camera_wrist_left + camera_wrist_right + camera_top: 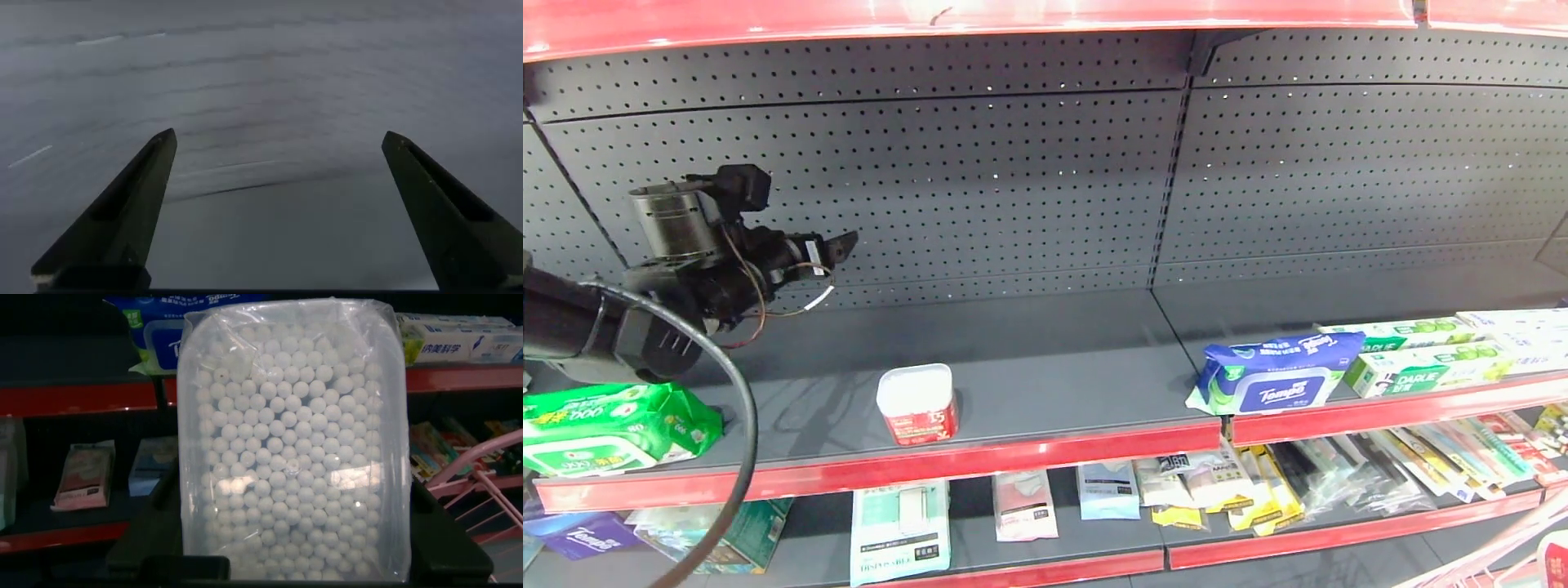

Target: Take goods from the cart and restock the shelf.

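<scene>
My left gripper (844, 242) hangs above the left part of the middle shelf (1045, 359), close to the grey pegboard back. In the left wrist view the left gripper (278, 143) is open wide, with nothing between its fingers. My right gripper is shut on a clear-topped tub of cotton swabs; its dark fingers (145, 539) show at the tub's lower sides. On the shelf stand a red-and-white tub (917, 404), a green wipes pack (613, 426), a blue wipes pack (1274, 371) and toothpaste boxes (1421, 355).
The lower shelf (1013, 563) carries several flat packets and boxes. A pink cart frame (490, 469) shows beside the held tub and at the head view's lower right corner (1503, 555). Bare shelf lies between the tub and the blue pack.
</scene>
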Motion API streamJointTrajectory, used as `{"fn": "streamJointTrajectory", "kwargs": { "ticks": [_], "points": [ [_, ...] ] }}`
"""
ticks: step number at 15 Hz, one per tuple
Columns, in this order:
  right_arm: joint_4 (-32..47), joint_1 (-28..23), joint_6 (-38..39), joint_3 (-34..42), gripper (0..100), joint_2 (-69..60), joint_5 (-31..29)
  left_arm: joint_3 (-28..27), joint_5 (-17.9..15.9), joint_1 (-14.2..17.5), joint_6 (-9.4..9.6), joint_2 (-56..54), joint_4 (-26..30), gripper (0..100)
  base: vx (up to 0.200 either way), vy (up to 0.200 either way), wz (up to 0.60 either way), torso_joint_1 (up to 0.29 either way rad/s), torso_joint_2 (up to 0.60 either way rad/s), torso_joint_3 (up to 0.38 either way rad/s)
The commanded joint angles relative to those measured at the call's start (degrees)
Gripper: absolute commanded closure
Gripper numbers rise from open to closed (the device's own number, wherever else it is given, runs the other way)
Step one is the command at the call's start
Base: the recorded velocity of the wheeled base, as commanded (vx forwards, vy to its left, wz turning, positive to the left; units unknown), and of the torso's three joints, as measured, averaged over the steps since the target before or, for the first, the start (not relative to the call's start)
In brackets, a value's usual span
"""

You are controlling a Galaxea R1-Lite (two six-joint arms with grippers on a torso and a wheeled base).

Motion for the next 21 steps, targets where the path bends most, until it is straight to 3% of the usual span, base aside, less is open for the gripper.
{"fn": "streamJointTrajectory", "kwargs": {
  "ticks": [1,2,3,5,6,7,9,11,13,15,17,18,19,21],
  "points": [
    [0.0,0.1,1.0,0.0,100,0.0,0.4,8.3,3.4,0.6,-0.59,-11.7,3.8,0,0.0,0.0,0.0,0.0,0.0,0.0],
    [0.0,0.1,1.3,0.0,100,0.0,0.3,10.1,2.6,0.6,-0.59,-13.7,4.6,0,0.0,0.0,0.0,0.0,0.0,0.0],
    [0.0,0.1,1.5,0.0,100,0.0,0.5,16.5,-0.4,1.6,0.11,-21.6,6.7,0,0.0,0.0,0.0,0.0,0.0,0.0],
    [0.0,0.1,1.4,0.0,100,0.0,1.8,24.3,-6.3,2.3,0.82,-30.3,7.5,0,0.0,0.0,0.0,0.0,0.0,0.0],
    [0.0,0.1,1.4,0.0,100,0.0,2.1,25.3,-6.8,2.5,0.9,-31.4,7.5,0,0.0,0.0,0.0,0.0,0.0,0.0],
    [0.0,0.1,1.5,0.0,100,0.0,4.9,29.6,-8.3,2.6,1.17,-36.6,7.7,0,0.0,0.0,0.0,0.0,0.0,0.0],
    [0.0,0.1,1.2,0.0,100,0.0,4.9,31.0,-9.3,2.8,1.61,-42.3,10.8,0,0.0,0.0,0.0,0.0,0.0,0.0],
    [0.0,0.1,1.6,0.0,100,0.0,5.5,31.2,-12.2,3.0,1.61,-48.2,17.9,0,0.0,0.0,0.0,0.0,0.0,0.0],
    [0.0,0.1,2.3,0.0,100,0.0,6.0,32.0,-12.4,3.0,1.61,-53.3,22.2,0,0.0,0.0,0.0,0.0,0.0,0.0],
    [0.4,0.0,3.7,-0.2,100,0.5,5.7,34.2,-12.8,3.1,1.61,-58.3,22.9,0,0.0,0.0,0.0,0.0,0.0,0.0],
    [0.9,0.8,5.1,-1.1,100,3.0,6.0,37.5,-15.5,2.3,1.78,-67.9,29.8,0,0.0,0.0,0.0,0.0,0.0,0.0],
    [1.3,2.3,5.0,-6.5,100,8.2,5.9,37.2,-17.0,1.4,1.78,-73.5,37.0,0,0.0,0.0,0.0,0.0,0.0,0.0],
    [0.8,2.7,5.4,-13.9,100,17.7,5.6,36.7,-17.4,-0.3,2.84,-79.7,45.2,0,0.0,0.0,0.0,0.0,0.0,0.0],
    [0.9,3.0,4.8,-20.6,100,26.9,5.7,36.3,-17.1,-3.2,5.03,-87.8,56.1,0,0.0,0.0,0.0,0.0,0.0,0.0]
  ]
}}
